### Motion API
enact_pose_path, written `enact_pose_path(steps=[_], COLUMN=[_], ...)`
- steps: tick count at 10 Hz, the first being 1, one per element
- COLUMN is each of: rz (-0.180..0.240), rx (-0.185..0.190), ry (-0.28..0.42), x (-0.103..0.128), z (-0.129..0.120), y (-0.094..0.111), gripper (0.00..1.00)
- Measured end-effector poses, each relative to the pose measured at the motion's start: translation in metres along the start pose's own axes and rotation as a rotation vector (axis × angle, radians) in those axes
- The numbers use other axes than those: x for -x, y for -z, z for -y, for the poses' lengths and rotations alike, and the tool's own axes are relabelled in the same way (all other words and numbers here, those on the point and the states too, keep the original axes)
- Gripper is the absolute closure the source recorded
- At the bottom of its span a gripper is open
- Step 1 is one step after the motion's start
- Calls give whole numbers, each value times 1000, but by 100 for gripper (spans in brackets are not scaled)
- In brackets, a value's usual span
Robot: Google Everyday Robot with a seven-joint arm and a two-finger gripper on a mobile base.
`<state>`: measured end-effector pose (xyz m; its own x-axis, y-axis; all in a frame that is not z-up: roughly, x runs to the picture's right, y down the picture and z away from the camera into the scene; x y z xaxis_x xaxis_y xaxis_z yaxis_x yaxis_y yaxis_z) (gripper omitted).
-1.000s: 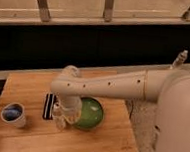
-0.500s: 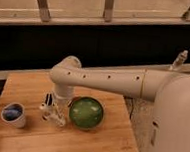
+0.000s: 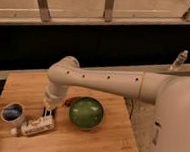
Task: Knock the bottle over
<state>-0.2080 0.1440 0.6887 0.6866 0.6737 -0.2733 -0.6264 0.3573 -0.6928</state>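
The wooden table (image 3: 88, 140) fills the lower part of the camera view, and the white arm (image 3: 108, 81) reaches across it from the right, elbow bent down toward the left half of the board. To the right of the jaws sits the green bowl (image 3: 86, 113), upright and close beside them; further to their left, near the table's edge, stands the small blue cup (image 3: 12, 113). The gripper (image 3: 48, 115) hangs low over the board, and directly beneath and slightly left of it lies the bottle (image 3: 34, 127), a pale, clear thing now on its side, its long axis running roughly left to right with a slight tilt, cap end pointing left toward the cup. The jaws appear to touch or just clear the bottle's right end; whether they stand apart or together I cannot tell. Compared with half a second ago, when the bottle stood upright just under the wrist, it has toppled leftward and the arm has swung further left and higher, uncovering the whole bowl. I judge the knock essentially done; what remains is probably only to lift away without dragging the bottle into the cup.
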Motion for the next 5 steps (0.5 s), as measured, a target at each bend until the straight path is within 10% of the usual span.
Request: enact_pose_path(steps=[5], rz=[137], rx=[-144], ry=[-197], x=[-18], z=[41], y=[41], gripper=[100])
